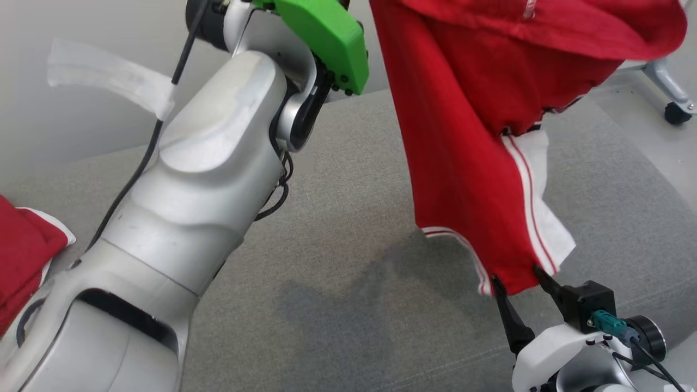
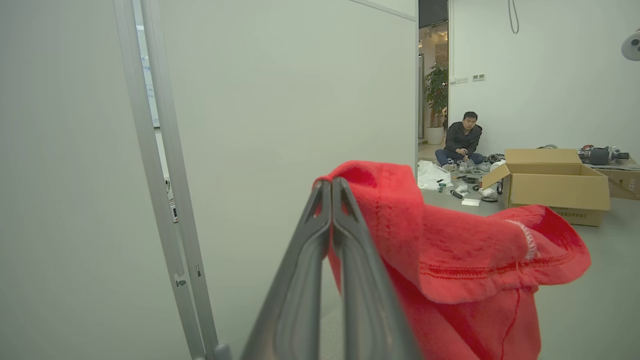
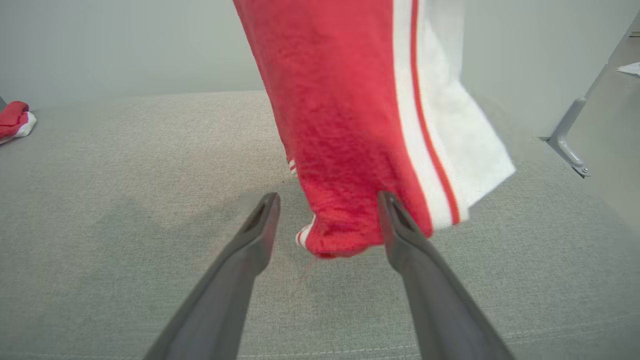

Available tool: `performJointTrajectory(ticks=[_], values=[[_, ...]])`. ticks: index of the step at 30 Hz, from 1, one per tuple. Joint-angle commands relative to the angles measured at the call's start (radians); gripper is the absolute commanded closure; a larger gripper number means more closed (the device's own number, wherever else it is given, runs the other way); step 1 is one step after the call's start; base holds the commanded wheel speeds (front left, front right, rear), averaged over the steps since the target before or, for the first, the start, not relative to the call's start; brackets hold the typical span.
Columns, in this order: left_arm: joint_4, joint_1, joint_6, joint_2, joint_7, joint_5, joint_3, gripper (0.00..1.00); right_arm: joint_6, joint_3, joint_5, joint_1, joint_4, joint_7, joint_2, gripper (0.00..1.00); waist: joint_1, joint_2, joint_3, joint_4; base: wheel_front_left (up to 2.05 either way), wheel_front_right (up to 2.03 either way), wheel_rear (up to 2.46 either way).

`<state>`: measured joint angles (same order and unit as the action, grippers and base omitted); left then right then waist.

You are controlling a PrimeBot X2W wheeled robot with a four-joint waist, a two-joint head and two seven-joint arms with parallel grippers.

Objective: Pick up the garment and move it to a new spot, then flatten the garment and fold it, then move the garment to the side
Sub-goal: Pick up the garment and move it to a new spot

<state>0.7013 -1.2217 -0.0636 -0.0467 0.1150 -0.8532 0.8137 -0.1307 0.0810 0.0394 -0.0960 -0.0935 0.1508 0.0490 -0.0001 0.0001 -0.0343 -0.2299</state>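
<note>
Hanging from your left gripper, whose two fingers are pressed together on a fold of its upper edge, the red garment is lifted above the grey padded surface. So the pick-up is done, as I judge it. Whether the new spot is already reached, I cannot say from these views.

The cloth falls as a long narrow drape, with its white striped panel on the right side. Its lowest corner seems to be just above the surface, not lying on it. Your right gripper has its fingers spread wide and grasps nothing. They are on either side of that lowest corner, and one appears to touch the hem. To me this looks like a swing of the cloth by your left gripper alone.

What is left: to lay the garment down, flatten it, fold it and move it aside. Another red and white piece lies at the far left of the surface, well apart.
</note>
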Motion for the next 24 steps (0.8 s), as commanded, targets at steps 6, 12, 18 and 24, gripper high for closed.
performJointTrajectory(ticks=[6, 12, 18, 24], values=[[0.143, 0.131, -0.002, -0.032, 0.053, -0.024, -0.004, 1.0, 0.0, -0.027, 0.0, 0.021, -0.014, 0.001, 0.002, 0.0, 0.0001, -0.0001, 0.047, 0.053, 0.0, 0.0, 0.0], [0.253, 0.212, 0.004, -0.074, 0.061, -0.017, 0.015, 1.0, 0.0, -0.025, 0.005, 0.028, -0.022, 0.005, 0.003, 0.0, 0.0001, -0.0001, 0.063, 0.1, 0.0, 0.0, 0.0], [0.375, 0.293, -0.006, -0.121, 0.055, -0.006, 0.038, 1.0, 0.0, -0.023, 0.009, 0.039, -0.028, 0.011, 0.003, 0.0, 0.0001, -0.0001, 0.082, 0.144, 0.0, 0.0, 0.0], [0.468, 0.342, -0.019, -0.136, 0.034, -0.027, 0.033, 0.0, 0.0, -0.018, 0.014, 0.05, -0.025, 0.011, 0.003, 0.0, 0.0001, -0.0001, 0.087, 0.165, 0.0, 0.0, 0.0]])
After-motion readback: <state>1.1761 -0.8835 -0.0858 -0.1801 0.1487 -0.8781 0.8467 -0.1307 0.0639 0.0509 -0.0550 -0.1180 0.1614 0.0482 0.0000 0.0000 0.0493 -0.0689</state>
